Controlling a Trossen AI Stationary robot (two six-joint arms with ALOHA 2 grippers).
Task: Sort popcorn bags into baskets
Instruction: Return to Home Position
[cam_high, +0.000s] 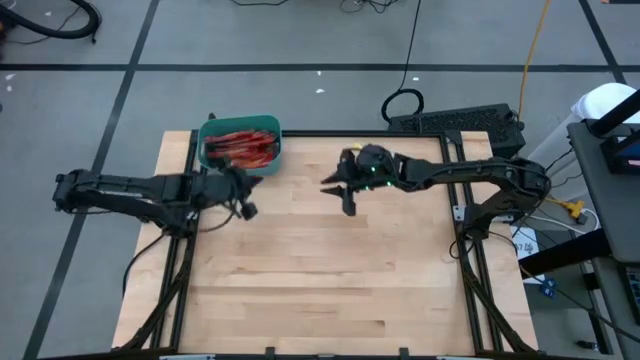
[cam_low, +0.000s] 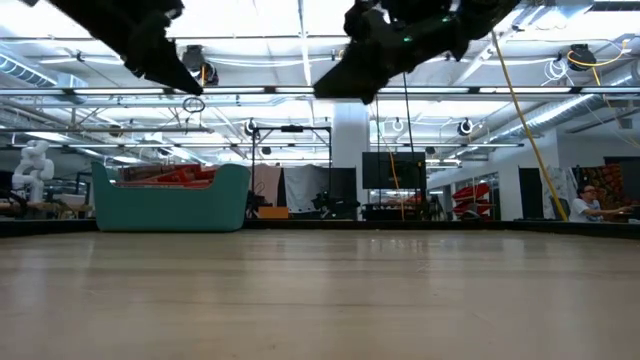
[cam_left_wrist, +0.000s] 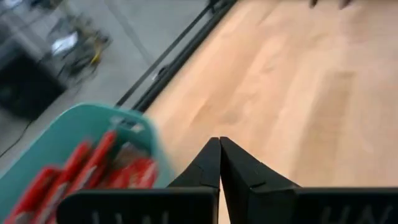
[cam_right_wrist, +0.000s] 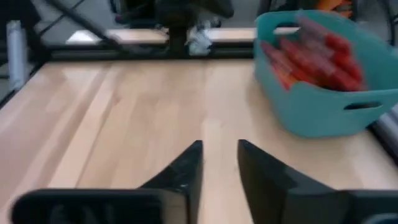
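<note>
A teal basket (cam_high: 240, 123) stands at the table's far left; its wall (cam_low: 170, 205) rests on the wood. Several red popcorn bags (cam_high: 240, 147) lie piled inside it, and they also show in the right wrist view (cam_right_wrist: 311, 59). My left gripper (cam_left_wrist: 219, 142) is shut and holds nothing. It hangs above the table just on the near side of the basket (cam_left_wrist: 81, 118). My right gripper (cam_right_wrist: 219, 149) is open with nothing between its fingers. It hangs over the table's far middle (cam_high: 335, 190), to the right of the basket, and points toward it.
Bare wooden tabletop (cam_high: 330, 280) stretches from the basket to the near and right edges. A black frame rail (cam_high: 300, 133) runs along the far edge. A black box and cables lie on the floor beyond it.
</note>
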